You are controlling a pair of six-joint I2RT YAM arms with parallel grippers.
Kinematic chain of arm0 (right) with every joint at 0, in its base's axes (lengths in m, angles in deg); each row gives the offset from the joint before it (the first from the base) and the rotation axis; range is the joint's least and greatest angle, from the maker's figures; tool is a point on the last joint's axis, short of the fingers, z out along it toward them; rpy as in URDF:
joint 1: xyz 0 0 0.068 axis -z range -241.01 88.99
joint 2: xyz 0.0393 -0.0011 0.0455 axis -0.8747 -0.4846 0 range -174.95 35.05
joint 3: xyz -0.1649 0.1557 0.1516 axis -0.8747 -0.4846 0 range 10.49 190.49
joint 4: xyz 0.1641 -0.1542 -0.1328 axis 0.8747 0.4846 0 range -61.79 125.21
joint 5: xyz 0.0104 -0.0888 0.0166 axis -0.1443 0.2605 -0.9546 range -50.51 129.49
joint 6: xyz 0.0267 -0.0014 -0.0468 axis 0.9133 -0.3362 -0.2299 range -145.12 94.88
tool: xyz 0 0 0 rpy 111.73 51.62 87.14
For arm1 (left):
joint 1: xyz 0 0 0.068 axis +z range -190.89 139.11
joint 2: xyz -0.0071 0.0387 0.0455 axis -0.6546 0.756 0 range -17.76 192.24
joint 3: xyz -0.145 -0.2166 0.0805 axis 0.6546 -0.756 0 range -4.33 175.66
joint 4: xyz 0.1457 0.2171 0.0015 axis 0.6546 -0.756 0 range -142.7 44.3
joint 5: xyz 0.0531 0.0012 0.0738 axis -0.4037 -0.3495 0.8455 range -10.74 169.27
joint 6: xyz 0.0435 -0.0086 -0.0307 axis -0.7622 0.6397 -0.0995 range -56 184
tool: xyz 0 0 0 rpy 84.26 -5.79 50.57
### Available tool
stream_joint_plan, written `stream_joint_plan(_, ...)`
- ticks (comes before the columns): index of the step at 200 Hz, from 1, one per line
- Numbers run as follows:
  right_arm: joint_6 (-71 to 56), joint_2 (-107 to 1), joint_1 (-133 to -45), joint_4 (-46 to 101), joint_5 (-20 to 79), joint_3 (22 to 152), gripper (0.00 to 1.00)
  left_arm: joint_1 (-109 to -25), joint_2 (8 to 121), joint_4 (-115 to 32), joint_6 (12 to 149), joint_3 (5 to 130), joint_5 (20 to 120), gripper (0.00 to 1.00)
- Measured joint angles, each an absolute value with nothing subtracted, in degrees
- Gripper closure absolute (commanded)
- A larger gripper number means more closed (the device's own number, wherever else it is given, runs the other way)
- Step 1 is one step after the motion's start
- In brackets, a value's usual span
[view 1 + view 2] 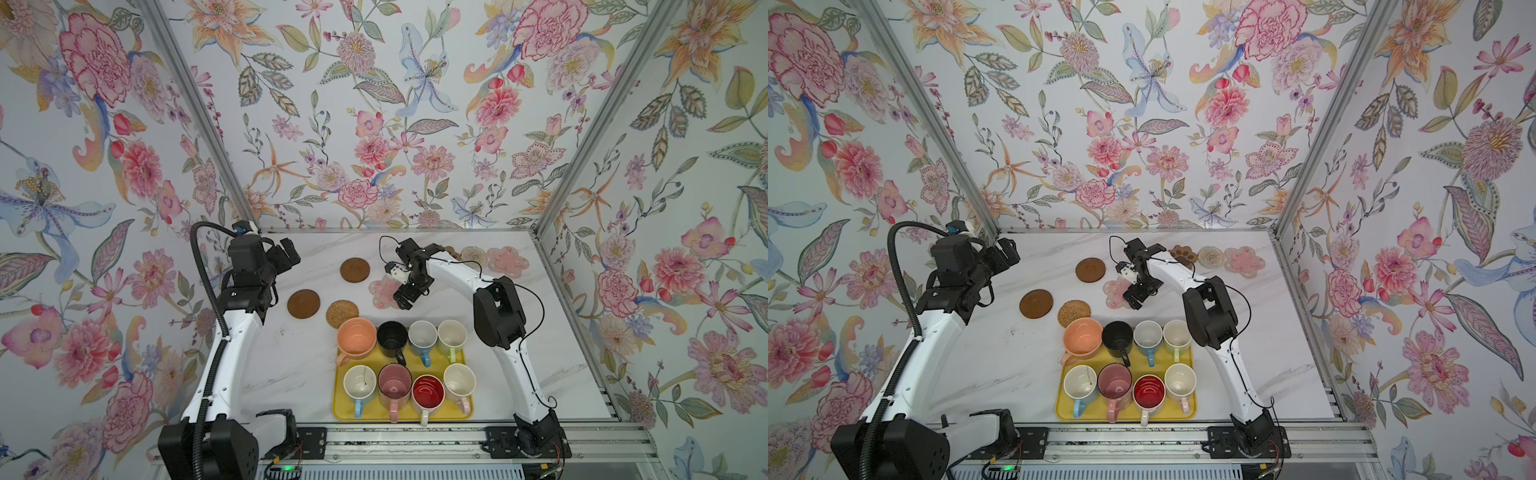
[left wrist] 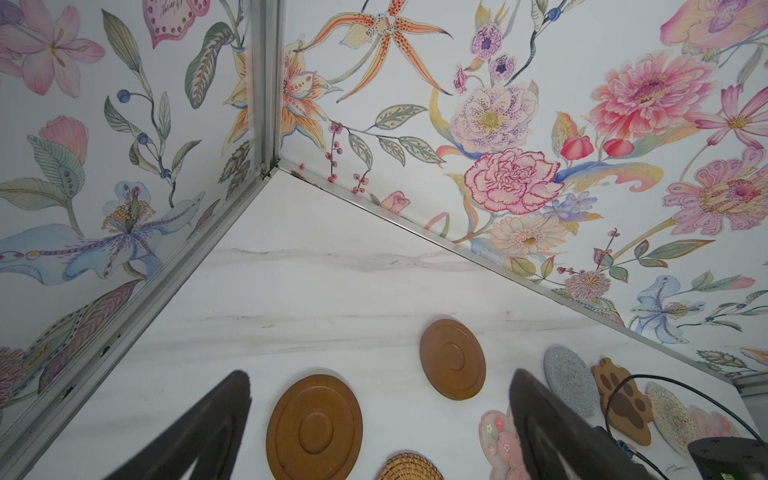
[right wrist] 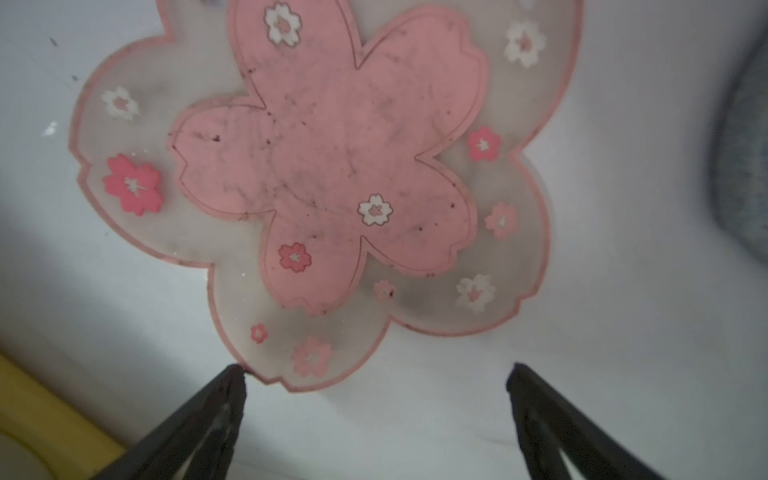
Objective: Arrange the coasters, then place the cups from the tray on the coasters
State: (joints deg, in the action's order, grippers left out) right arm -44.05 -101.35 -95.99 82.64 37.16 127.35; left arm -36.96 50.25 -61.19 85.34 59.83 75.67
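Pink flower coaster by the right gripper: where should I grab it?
Probably pinch the rim of the petal nearest the right gripper, approaching from the tray side. The pink flower coaster lies flat and thin, so only an edge offers a bite.

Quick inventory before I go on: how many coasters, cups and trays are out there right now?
Coasters: 8
Cups: 8
Tray: 1
Total: 17
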Motion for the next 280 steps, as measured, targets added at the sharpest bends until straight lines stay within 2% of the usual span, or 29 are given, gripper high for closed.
stream_joint_plan(80,-43.8,-103.4,-96.7,82.8,38.8,129.5,0.01,-36.7,49.1,-61.2,84.9,59.8,76.6,0.01)
stream_joint_plan(280,-34.1,-116.8,-96.9,81.9,48.9,153.5,0.01,-36.7,46.1,-61.6,84.8,59.0,76.7,0.01)
